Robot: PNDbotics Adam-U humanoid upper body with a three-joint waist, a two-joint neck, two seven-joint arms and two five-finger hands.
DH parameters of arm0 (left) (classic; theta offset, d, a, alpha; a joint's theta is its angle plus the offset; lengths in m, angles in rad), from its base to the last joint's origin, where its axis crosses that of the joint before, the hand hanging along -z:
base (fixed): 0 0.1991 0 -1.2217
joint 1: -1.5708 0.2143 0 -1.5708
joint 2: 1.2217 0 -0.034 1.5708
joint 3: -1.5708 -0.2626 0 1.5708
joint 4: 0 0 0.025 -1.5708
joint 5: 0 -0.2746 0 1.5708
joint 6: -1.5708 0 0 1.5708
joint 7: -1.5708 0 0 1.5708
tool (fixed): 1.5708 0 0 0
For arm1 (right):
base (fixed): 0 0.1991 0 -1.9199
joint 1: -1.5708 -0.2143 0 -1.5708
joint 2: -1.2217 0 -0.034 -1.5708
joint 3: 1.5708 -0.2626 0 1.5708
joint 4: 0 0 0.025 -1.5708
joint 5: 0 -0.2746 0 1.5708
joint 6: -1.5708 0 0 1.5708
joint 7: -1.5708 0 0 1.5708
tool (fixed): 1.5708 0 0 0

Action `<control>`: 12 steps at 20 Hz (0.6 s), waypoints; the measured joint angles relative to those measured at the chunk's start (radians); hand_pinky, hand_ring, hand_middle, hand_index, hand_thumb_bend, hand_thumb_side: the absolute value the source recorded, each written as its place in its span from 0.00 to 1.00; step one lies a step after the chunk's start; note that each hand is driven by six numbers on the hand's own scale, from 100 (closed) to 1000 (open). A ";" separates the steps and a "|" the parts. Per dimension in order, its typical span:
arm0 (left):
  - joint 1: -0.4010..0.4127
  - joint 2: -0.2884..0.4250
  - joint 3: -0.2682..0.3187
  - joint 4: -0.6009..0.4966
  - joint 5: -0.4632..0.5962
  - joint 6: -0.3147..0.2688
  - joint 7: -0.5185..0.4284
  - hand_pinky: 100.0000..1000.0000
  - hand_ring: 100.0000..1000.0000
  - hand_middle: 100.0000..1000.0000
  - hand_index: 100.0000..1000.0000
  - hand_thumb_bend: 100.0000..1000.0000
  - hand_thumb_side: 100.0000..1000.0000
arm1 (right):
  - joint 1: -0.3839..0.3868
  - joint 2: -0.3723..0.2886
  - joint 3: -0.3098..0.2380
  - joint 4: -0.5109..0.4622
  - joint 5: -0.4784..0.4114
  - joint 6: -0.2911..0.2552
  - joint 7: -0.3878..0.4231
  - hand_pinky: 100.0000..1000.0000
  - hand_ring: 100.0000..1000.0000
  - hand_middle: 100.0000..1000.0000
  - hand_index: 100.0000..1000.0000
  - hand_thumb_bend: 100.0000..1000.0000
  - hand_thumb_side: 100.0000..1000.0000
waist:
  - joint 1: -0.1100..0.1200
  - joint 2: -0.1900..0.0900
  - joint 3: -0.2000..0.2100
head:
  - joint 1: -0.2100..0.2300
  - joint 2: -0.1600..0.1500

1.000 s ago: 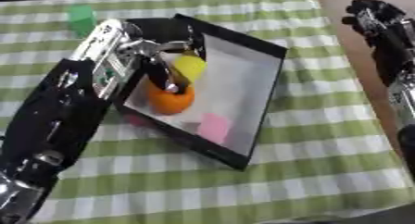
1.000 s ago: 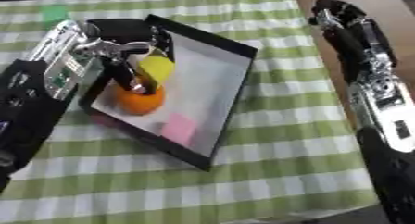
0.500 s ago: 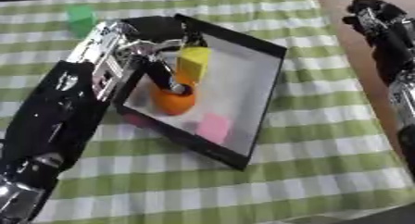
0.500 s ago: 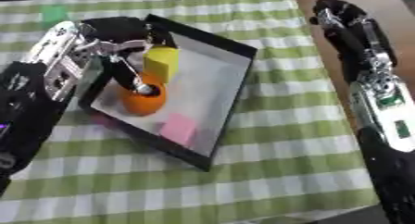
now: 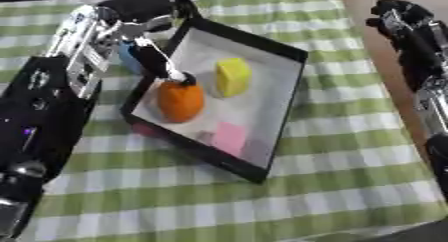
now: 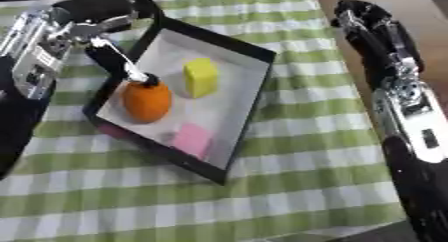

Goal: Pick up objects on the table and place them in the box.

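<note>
The box [image 5: 284, 91] lies askew on the checked cloth [image 5: 350, 156], one corner toward the near edge. Inside it, an orange [image 5: 180, 100] sits by the left wall; a yellow block [image 5: 232, 76] stands just right of it, upright, and a pink piece [image 5: 229, 137] lies flat toward the near corner. The left hand [image 5: 144, 23] hangs over the box's far-left wall, fingers relaxed, one fingertip [image 5: 176, 76] touching the orange's far end. The right hand [image 6: 367, 23] hovers off the cloth's right edge; its fingers' state I cannot tell.

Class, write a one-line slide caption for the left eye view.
Left hand hovers over a black box holding an orange object, a yellow block and a pink piece on a green checked cloth.
</note>
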 measured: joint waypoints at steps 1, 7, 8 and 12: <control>-0.005 0.014 0.006 0.002 0.017 0.012 0.001 0.84 0.85 0.85 0.89 0.62 0.40 | 0.000 0.000 0.000 0.000 0.000 0.000 -0.001 0.97 0.75 0.69 0.71 0.00 0.40 | 0.000 0.000 0.000 | -0.002 0.000; -0.006 0.087 0.033 0.004 0.103 0.073 -0.001 0.82 0.84 0.82 0.87 0.61 0.35 | 0.001 0.000 -0.003 0.000 -0.002 -0.002 -0.006 0.96 0.75 0.69 0.71 0.00 0.40 | 0.000 0.000 0.001 | -0.005 0.000; -0.007 0.102 0.038 0.005 0.104 0.084 0.003 0.82 0.84 0.82 0.87 0.61 0.35 | 0.001 0.000 -0.005 0.000 -0.002 -0.002 -0.006 0.96 0.75 0.69 0.71 0.00 0.40 | 0.000 0.000 0.002 | -0.006 0.000; -0.016 0.162 0.066 0.060 0.066 0.113 0.017 0.82 0.84 0.81 0.85 0.64 0.28 | 0.005 0.000 -0.006 0.000 -0.002 -0.002 -0.008 0.96 0.75 0.69 0.71 0.00 0.40 | 0.000 0.000 0.004 | -0.009 0.000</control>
